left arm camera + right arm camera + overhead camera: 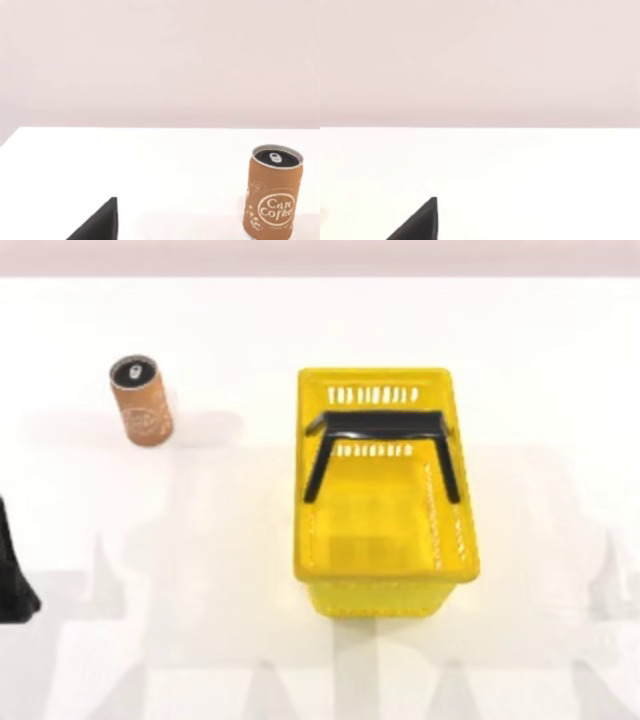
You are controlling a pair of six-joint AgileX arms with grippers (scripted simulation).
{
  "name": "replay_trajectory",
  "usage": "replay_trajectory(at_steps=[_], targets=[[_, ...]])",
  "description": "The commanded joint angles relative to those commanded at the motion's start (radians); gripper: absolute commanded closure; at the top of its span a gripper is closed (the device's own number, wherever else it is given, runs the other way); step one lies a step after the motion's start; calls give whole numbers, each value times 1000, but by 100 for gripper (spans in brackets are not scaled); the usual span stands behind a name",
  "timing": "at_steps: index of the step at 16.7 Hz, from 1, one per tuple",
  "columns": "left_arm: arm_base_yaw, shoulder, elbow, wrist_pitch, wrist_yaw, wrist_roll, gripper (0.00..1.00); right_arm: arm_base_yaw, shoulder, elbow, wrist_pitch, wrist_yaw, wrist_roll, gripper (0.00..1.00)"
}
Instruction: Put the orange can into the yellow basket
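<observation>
The orange can stands upright on the white table at the far left, its dark top up and white print on its side. In the left wrist view the orange can is some way ahead and off to one side. The yellow basket sits in the middle of the table with nothing in it, and its black handle lies across the far end. My left gripper is at the table's left edge, nearer the front than the can and apart from it. Only a dark part of my right gripper shows, over bare table.
The table is white and ends at a pale pink wall behind it. A wide strip of bare table separates the can from the basket. My right arm does not appear in the top view.
</observation>
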Motion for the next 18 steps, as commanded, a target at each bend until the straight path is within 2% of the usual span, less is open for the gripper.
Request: replay_trajectory(at_steps=[4, 8, 13, 18], targets=[[-7, 28, 26, -22, 5, 7, 0, 0, 0, 0, 0, 0, 0, 0], [-40, 206, 190, -160, 23, 53, 0, 0, 0, 0, 0, 0, 0, 0], [-93, 613, 552, -460, 44, 158, 0, 0, 0, 0, 0, 0, 0, 0], [-142, 1140, 1021, -826, 55, 290, 0, 0, 0, 0, 0, 0, 0, 0]])
